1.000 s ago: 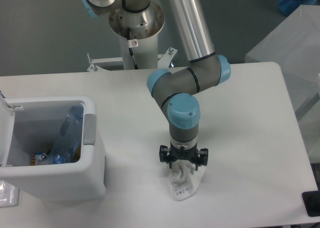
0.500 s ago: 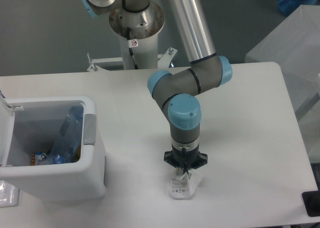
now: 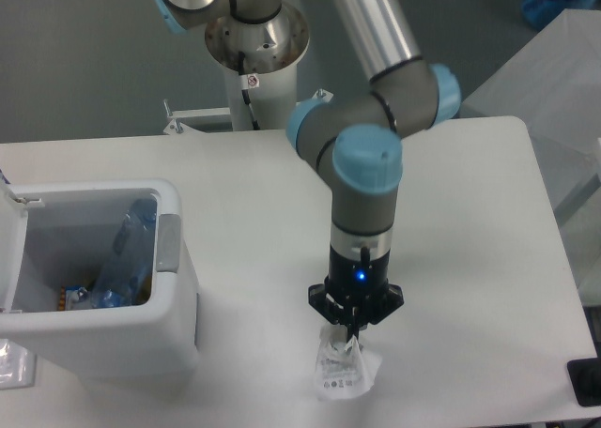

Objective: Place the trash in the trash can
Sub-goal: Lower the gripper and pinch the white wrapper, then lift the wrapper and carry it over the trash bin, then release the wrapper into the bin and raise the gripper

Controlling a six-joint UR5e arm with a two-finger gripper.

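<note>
Now end effector (image 3: 354,335) pinching wrapper (image 3: 343,372), bottle (image 3: 127,254) binned

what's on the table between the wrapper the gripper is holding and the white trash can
Nothing: in the camera view only bare white table lies between the wrapper and the trash can.

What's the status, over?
Gripper: jaws shut on wrapper. Bottle already in the trash can, lid open. Nothing between wrapper and can.

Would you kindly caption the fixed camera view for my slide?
Gripper pinches the crumpled wrapper above the table; the bottle lies in the open trash can.
</note>
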